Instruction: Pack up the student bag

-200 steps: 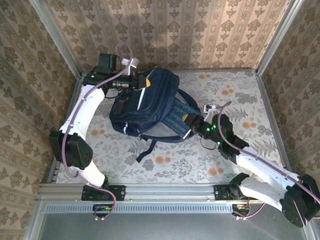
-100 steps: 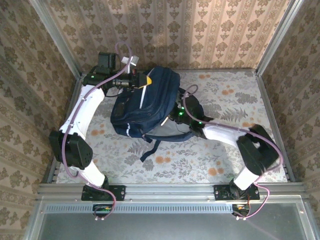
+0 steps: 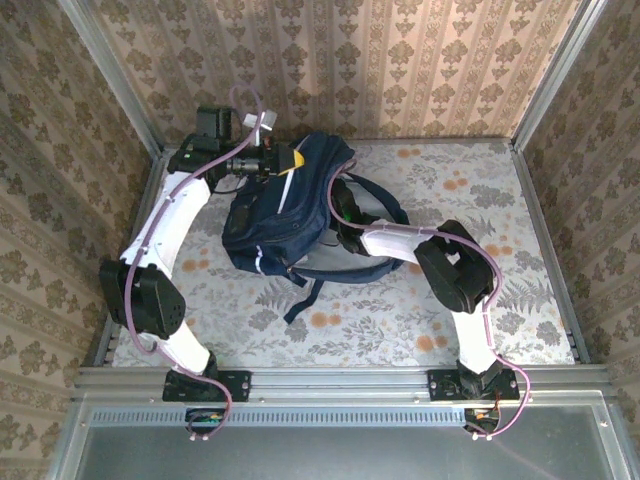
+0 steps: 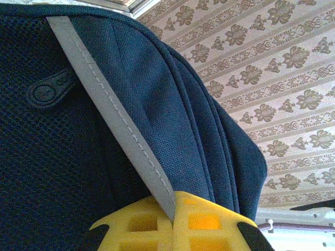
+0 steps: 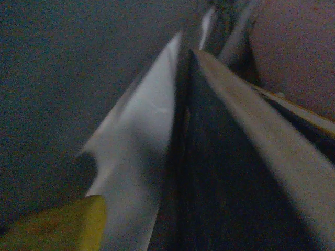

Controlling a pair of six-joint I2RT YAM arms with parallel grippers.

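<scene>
Navy student bag point(image 3: 290, 215) has the right gripper point(image 3: 343, 197) at its 3 o'clock edge, jaws opening; left gripper point(image 4: 172, 222) clamps its grey stripe point(image 4: 112, 117) at 12 o'clock.

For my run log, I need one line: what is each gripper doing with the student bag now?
left gripper: jaws shut on grey stripe of student bag | right gripper: at bag's right side, jaws opening
</scene>
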